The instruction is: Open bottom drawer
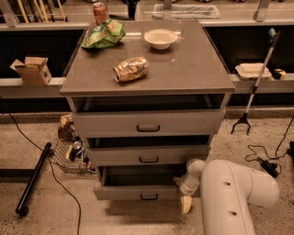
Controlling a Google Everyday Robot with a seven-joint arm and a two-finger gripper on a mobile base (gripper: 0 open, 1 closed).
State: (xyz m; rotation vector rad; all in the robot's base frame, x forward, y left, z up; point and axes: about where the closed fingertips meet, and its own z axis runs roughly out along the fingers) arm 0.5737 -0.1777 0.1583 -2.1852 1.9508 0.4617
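The bottom drawer (138, 192) is the lowest of three grey fronts on the cabinet. It has a small dark handle (149, 197) at its middle and stands pulled out, with a dark gap showing above its front. My gripper (185, 203) hangs at the drawer's right front corner, below the white arm (229, 197). One pale fingertip (186, 204) points down toward the floor, beside the drawer front and right of the handle. The middle drawer (148, 155) and the top drawer (148, 123) sit above.
On the cabinet top (193, 69) lie a crumpled gold can (131, 69), a white bowl (160, 38), a green bag (103, 34) and a red can (99, 12). A wire basket (69, 151) and black pole (34, 179) are on the floor at left. A grabber tool (255, 82) leans at right.
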